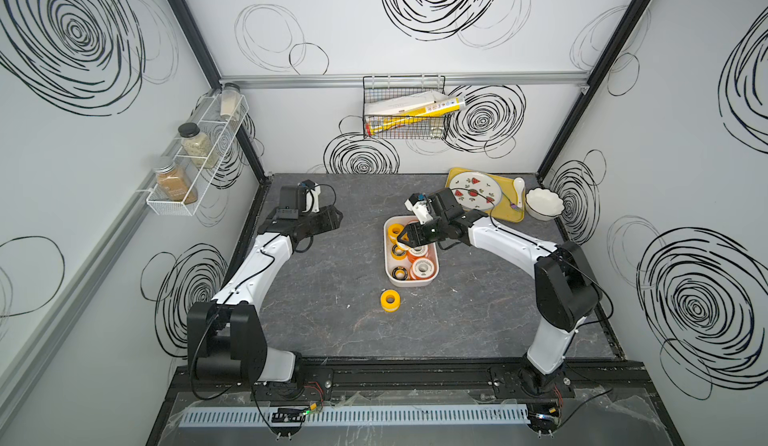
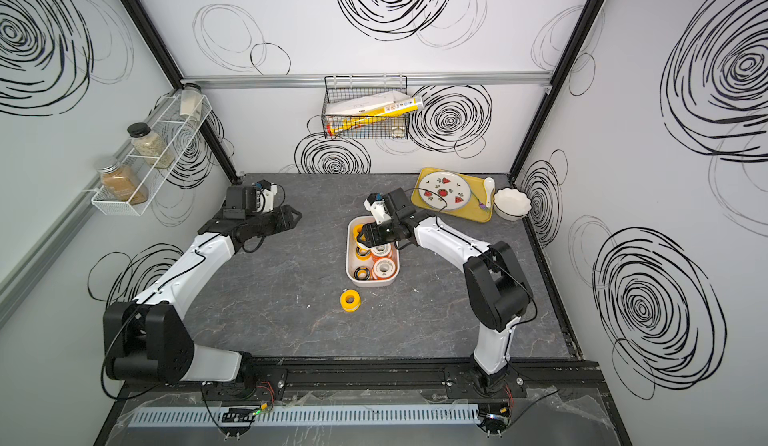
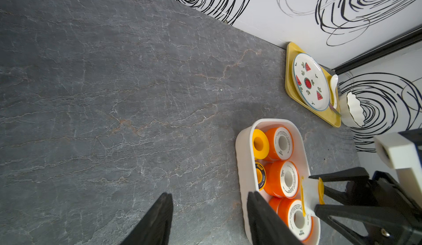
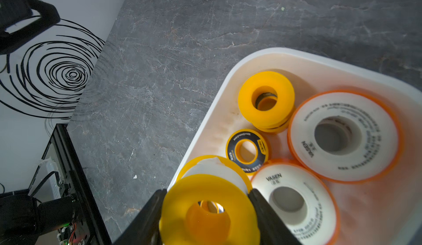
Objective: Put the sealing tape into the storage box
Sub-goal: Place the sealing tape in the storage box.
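Yellow spool clamped in right gripper, axis along jaws; left gripper apart.

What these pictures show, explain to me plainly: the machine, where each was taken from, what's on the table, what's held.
Two robot arms stand at a dark table, each ending in a two-fingered gripper. Two pictures look down from overhead; the other two come from wrist cameras. On the table sit a white storage box holding orange and yellow tape spools, one loose yellow spool, and a yellow tray with a plate and spoon, beside a white bowl. The right gripper holds a yellow spool over the box. The left gripper is open and empty.
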